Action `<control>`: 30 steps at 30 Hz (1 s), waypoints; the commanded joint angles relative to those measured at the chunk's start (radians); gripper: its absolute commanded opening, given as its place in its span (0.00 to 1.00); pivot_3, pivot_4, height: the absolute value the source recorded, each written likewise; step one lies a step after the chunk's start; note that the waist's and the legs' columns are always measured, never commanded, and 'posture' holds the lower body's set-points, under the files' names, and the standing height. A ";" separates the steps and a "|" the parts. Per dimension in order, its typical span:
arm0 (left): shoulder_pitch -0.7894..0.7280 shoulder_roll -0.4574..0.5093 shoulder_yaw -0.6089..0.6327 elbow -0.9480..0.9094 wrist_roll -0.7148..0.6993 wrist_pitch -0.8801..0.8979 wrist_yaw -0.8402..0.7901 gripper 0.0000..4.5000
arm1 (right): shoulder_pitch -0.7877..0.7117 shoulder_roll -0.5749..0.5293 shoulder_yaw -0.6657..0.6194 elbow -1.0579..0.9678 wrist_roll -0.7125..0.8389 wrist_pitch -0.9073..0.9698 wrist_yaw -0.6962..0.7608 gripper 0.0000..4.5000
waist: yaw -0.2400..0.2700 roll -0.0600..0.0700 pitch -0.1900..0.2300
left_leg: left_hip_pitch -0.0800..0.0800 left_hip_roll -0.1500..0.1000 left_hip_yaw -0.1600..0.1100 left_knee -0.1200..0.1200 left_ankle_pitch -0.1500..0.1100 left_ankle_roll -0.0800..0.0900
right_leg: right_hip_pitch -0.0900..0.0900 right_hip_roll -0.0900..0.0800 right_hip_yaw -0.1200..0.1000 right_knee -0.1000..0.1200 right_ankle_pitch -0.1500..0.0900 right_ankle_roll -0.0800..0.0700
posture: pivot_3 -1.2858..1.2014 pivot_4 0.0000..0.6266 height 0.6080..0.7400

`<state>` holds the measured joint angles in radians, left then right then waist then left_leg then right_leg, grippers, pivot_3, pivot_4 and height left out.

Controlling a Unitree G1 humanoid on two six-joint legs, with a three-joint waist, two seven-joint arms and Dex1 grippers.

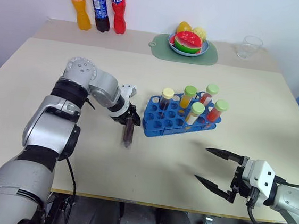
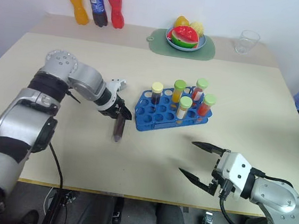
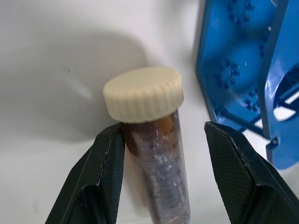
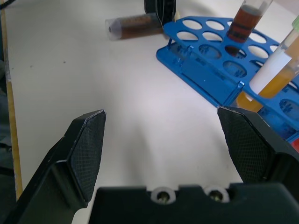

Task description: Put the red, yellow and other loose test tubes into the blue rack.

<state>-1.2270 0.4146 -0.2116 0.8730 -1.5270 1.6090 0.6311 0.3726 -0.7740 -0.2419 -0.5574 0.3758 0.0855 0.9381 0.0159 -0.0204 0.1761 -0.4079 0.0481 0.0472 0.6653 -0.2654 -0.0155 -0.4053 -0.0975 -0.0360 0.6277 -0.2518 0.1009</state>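
A loose test tube (image 1: pixel 128 135) of brown liquid with a cream cap (image 3: pixel 143 94) lies on the table just left of the blue rack (image 1: pixel 159 125). My left gripper (image 1: pixel 129 118) points steeply down over the tube's cap end. It is open, with the tube between its fingers: one finger (image 3: pixel 108 154) touches the tube and the other stands apart from it. The rack holds several upright tubes with yellow and green caps. My right gripper (image 1: pixel 201 163) hovers wide open near the table's front edge, right of the rack, with nothing in it.
Three drink bottles (image 1: pixel 101 5) stand at the far left edge. A plate of toy fruit (image 1: pixel 189 43) on a green mat sits at the far middle, with a clear cup (image 1: pixel 250 46) to its right. Bare tabletop (image 1: pixel 154 168) lies between the grippers.
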 commanded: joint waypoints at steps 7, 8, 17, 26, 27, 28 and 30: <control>-0.039 -0.096 0.043 0.114 0.179 0.005 -0.025 0.41 | 0.031 0.012 -0.029 -0.079 0.008 0.021 -0.038 0.94 | 0.019 0.001 -0.001 | 0.000 -0.001 -0.001 0.000 0.000 -0.001 | 0.002 0.000 0.000 -0.001 0.000 0.000 | 0.52 0.24 1.00; -0.048 -0.102 0.042 0.133 0.188 0.005 -0.032 0.30 | 0.032 0.011 -0.030 -0.080 0.008 0.021 -0.040 0.94 | 0.021 0.001 -0.001 | 0.000 -0.001 -0.001 0.000 0.000 -0.001 | 0.002 0.000 0.000 -0.002 0.000 0.000 | 0.52 0.24 1.00; -0.094 -0.070 0.041 0.192 0.202 0.005 -0.122 0.17 | 0.026 0.004 -0.027 -0.061 0.006 0.018 -0.037 0.94 | 0.021 0.001 -0.001 | 0.000 -0.001 -0.001 0.000 0.000 -0.001 | 0.002 0.000 0.000 -0.004 0.000 0.000 | 0.52 0.24 1.00; 0.236 0.337 -0.035 -0.603 -0.061 -0.064 -0.660 0.17 | -0.049 0.007 0.007 -0.013 0.004 0.025 -0.027 0.94 | -0.019 -0.002 0.005 | -0.001 0.001 -0.001 -0.003 0.003 -0.006 | -0.004 0.000 0.000 0.003 0.000 0.000 | 0.52 0.24 1.00; 0.279 0.359 -0.008 -0.708 0.019 -0.130 -0.794 0.17 | -0.054 0.009 0.011 -0.008 0.002 0.023 -0.027 0.94 | -0.021 -0.001 0.005 | -0.001 0.001 -0.001 -0.004 0.004 -0.008 | -0.005 0.000 0.000 0.003 0.000 0.000 | 0.52 0.24 1.00; 0.314 0.352 0.056 -0.754 0.055 -0.180 -0.890 0.17 | -0.056 0.012 0.011 -0.003 0.002 0.020 -0.026 0.94 | -0.012 0.000 0.005 | -0.001 0.001 -0.001 -0.004 0.005 -0.009 | -0.004 0.000 0.000 0.002 0.000 0.000 | 0.52 0.24 1.00; 0.313 0.356 0.170 -0.698 0.071 -0.268 -1.043 0.17 | -0.070 0.029 0.032 0.004 -0.006 0.018 -0.040 0.94 | 0.002 -0.001 0.006 | -0.001 0.001 0.000 -0.004 0.005 -0.008 | -0.003 0.000 0.000 0.001 0.000 -0.001 | 0.52 0.24 1.00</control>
<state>-0.8892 0.7597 -0.1524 0.1800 -1.4861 1.4388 -0.2648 0.3055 -0.7611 -0.2117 -0.5453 0.3701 0.1174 0.9076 0.0176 -0.0210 0.1816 -0.4094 0.0487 0.0465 0.6629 -0.2609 -0.0238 -0.4076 -0.0976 -0.0366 0.6281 -0.2518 0.0990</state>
